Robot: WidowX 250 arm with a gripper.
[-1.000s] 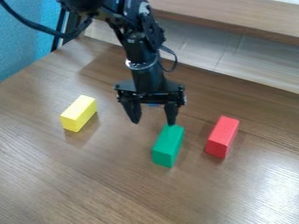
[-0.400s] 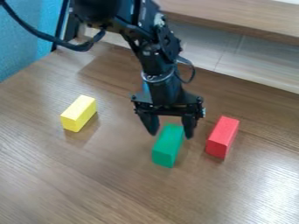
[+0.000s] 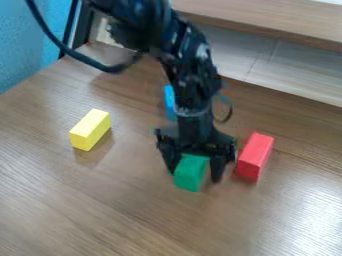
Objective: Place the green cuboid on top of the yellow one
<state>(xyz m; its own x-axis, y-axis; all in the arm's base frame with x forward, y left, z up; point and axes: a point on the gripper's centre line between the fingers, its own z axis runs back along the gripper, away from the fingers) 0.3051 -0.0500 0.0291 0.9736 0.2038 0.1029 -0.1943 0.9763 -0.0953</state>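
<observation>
On a brown wood-grain table: open black two-finger gripper around a green cuboid, red cuboid near, yellow cuboid well apart, blue block behind.

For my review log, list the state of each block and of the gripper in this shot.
Black two-finger gripper: open, lowered with one finger on each side of the green block.
Green cuboid block: lying lengthwise, not stacked.
Yellow cuboid block: lying lengthwise, nothing on top.
Red cuboid block: lying lengthwise, nothing on top.
Blue block: partly hidden behind the arm.
</observation>
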